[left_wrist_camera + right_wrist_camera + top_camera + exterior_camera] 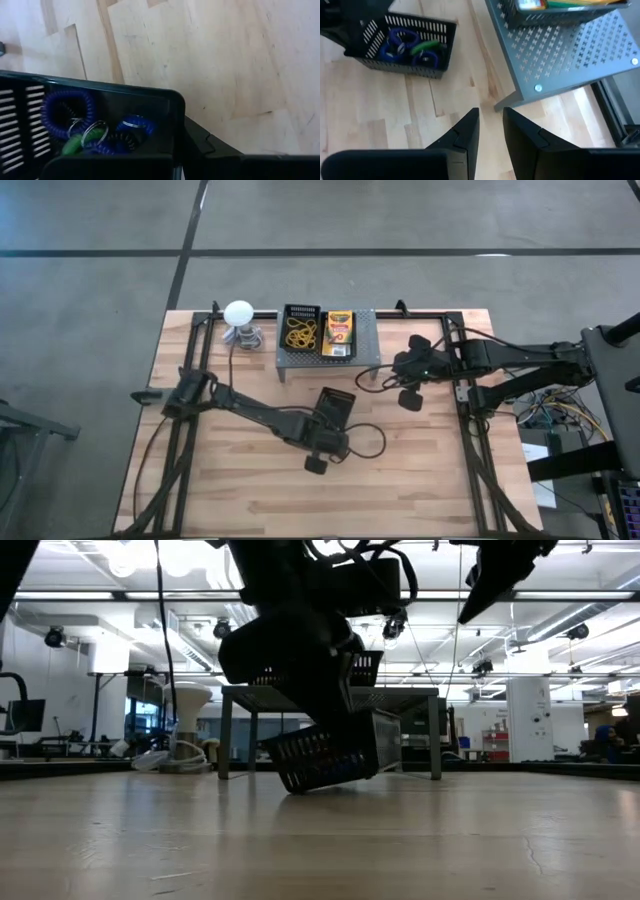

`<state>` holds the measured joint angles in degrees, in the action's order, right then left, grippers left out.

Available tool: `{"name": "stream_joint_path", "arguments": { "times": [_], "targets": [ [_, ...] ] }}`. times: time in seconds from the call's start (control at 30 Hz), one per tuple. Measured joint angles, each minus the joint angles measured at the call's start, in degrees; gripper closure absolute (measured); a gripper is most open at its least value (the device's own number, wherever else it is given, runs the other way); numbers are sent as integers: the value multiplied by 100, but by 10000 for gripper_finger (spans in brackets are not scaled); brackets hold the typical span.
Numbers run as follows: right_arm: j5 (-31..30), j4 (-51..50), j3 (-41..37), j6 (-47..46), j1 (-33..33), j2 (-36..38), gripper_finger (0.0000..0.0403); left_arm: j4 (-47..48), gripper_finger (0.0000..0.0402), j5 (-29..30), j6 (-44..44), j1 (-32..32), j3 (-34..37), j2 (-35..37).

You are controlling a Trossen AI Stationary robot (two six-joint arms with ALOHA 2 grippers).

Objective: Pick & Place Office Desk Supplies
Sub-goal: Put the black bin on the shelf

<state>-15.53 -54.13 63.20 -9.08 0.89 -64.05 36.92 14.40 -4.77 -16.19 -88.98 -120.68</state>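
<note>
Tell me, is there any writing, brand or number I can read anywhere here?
One brand name can be read.
Yellow-and-green crayon box in a black mesh basket on the grey perforated metal stand: has printing, too small and blurred to read beyond the brand name Crayola.
Nothing else shows lettering.

A robotics lab, by the look of it: a wooden tabletop (420, 470) on grey concrete floor (90, 280), rows of ceiling strip lights (560, 595), white pillars (528, 718) and monitors (25, 715) across the open room behind.

A grey perforated stand (368, 340) sits beside a white ball-topped object (239, 313).
</note>
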Motion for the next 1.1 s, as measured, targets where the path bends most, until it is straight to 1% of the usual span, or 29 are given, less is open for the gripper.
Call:
{"name": "stream_joint_path", "arguments": {
  "times": [0.1,0.2,0.27,0.43,0.67,0.73,0.77,0.83,0.93,1.03,1.1],
  "targets": [
    [7,10,-142,0,0,9,318,27,388,-1,198,0,1,58],
    [9,48,-255,0,0,15,320,44,384,16,731,16,7,249],
    [7,96,-314,0,0,15,321,49,375,20,1040,44,7,394],
    [7,306,-445,2,-2,15,321,130,331,53,1317,70,9,607],
    [7,348,-474,-29,-2,20,321,160,259,36,1361,68,12,662],
    [41,372,-457,-146,-2,20,321,439,245,34,1375,70,8,756],
    [107,442,-457,-202,-2,20,321,747,240,27,1460,68,-42,826],
    [270,713,-508,-282,6,21,321,1424,236,12,1736,66,-135,981],
    [592,1379,-756,-298,95,21,321,2271,235,35,2453,46,-156,1260],
    [1089,2458,-1108,-291,267,-55,321,2638,236,240,3253,-25,23,1600],
    [1306,3126,-1322,-295,427,-171,321,2655,236,333,3574,-107,216,1879]
  ]
}}
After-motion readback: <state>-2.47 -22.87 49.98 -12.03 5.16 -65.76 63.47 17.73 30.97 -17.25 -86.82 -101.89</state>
